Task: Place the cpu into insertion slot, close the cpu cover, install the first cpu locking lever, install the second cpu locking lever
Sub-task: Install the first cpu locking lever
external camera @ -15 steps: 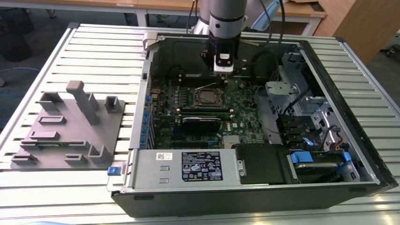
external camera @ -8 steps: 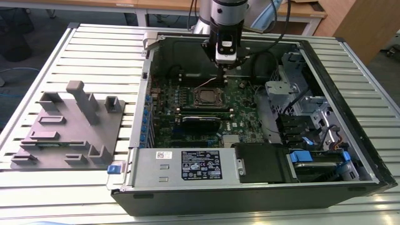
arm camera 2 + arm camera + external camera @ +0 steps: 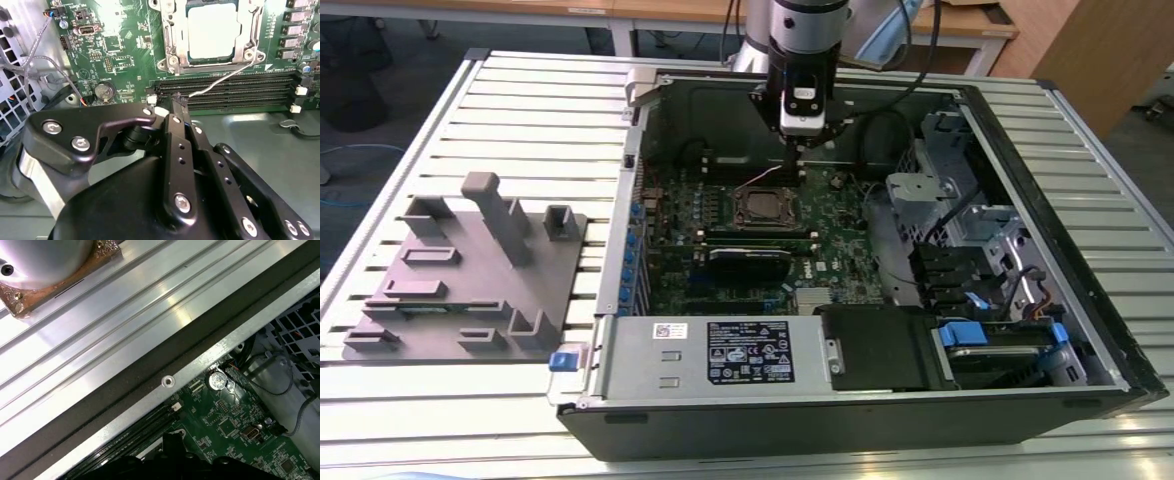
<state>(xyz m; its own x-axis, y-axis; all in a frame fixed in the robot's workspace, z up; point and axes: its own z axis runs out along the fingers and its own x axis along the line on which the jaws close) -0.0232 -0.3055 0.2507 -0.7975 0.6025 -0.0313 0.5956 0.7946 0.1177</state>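
The gripper (image 3: 178, 101), fingers pinched narrow, is hovering over the memory slots (image 3: 240, 90), a lever (image 3: 220, 80) ending at its tips (grip unclear). The cpu (image 3: 212, 30) is sitting framed by the cover (image 3: 176, 40), just beside those slots.

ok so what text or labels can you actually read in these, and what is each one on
Black label on the grey metal housing, exterior view: white print, too small to read.
White sticker beside it on the same housing: too small to read.
White markings printed on the motherboard, second wrist view: too small to read.
No text here can be quoted as it reads.
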